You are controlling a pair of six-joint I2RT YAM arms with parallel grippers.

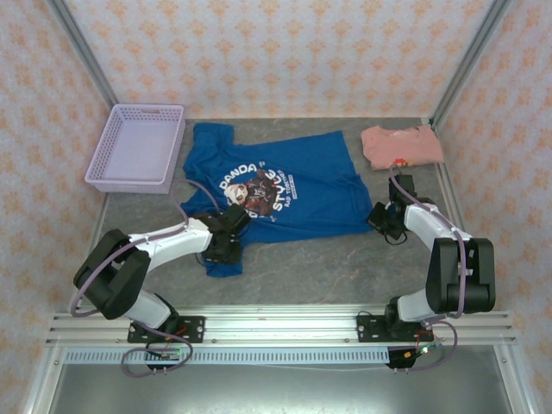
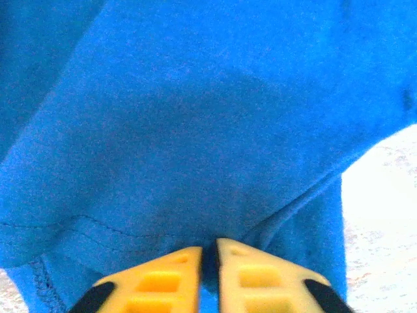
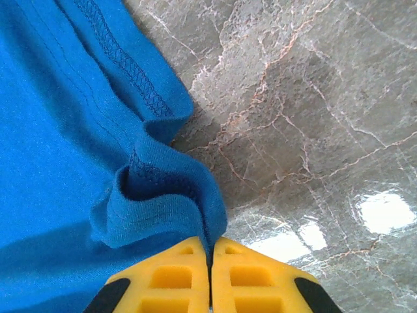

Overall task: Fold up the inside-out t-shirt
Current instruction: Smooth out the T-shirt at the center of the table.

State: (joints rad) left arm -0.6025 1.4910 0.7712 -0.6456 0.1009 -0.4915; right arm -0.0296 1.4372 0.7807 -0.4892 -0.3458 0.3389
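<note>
Top external view: the blue t-shirt (image 1: 285,185) lies spread near the table's (image 1: 293,267) middle, mostly flat, w/ its white-and-orange graphic (image 1: 257,191) facing up. We judge it laid out but not yet folded, so the task looks to be at an early stage.

Left wrist view: the left gripper (image 2: 208,246) has its yellow fingers nearly together, w/ blue cloth pinched in the thin gap between them and a stitched hem running just ahead of the tips. From above, that grip sits at the shirt's 7 o'clock corner.

Right wrist view: the right gripper (image 3: 210,241) is clamped on the shirt's edge, and the fabric bunches into a small roll ahead of the tips, w/ bare marbled tabletop at 3 o'clock. From above, this grip is at the shirt's 4 o'clock side.

We think the two pinches on opposite near corners are there so both arms can lift or carry that edge together & keep the cloth taut.

A pink shirt (image 1: 401,144) lies at 2 o'clock of the blue one, apart from it. A lilac basket (image 1: 138,147) sits at 10 o'clock.
</note>
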